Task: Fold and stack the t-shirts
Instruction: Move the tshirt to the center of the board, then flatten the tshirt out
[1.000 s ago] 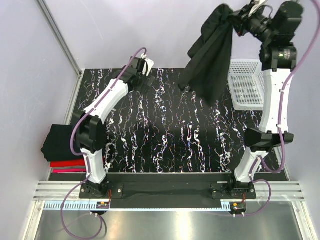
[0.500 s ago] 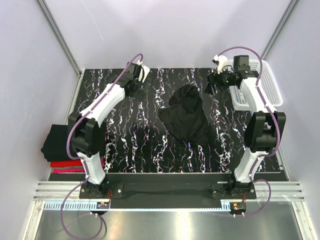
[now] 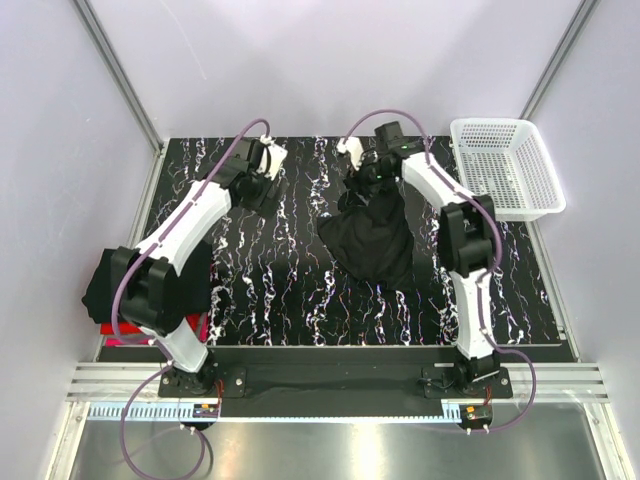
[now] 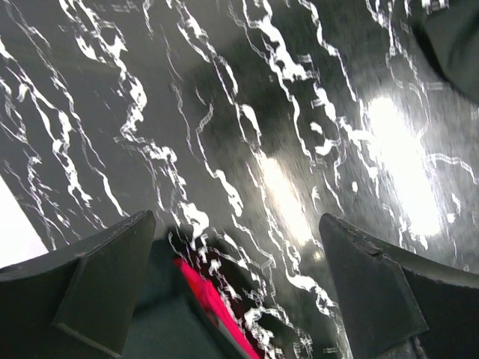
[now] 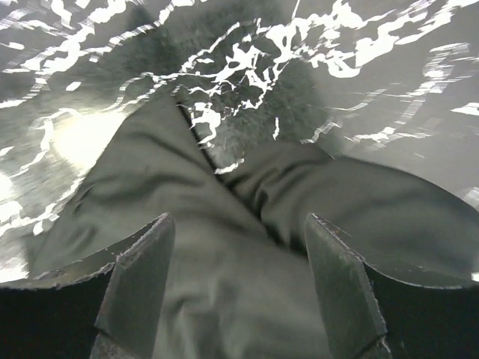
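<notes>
Black t-shirt (image 3: 372,240) (white-veined black table (image 3: 290,275))

A glossy black worktop (image 3: 300,290) veined with white marbling, seen from above. Just right of its middle a black t-shirt (image 3: 372,240) lies in a crumpled heap, its cloth bunched in loose folds and touching the surface all round. At the far right corner sits a white mesh basket (image 3: 490,122), reaching past the worktop's right edge. At the near left edge rests a stack of folded t-shirts (image 3: 100,285) - black on top, with a red layer (image 3: 130,328) and a pink layer (image 3: 130,341) showing as thin strips beneath. The stack overlaps the left border of the marbled surface. In the wrist views, bright patches of light glare on the marbling.
</notes>
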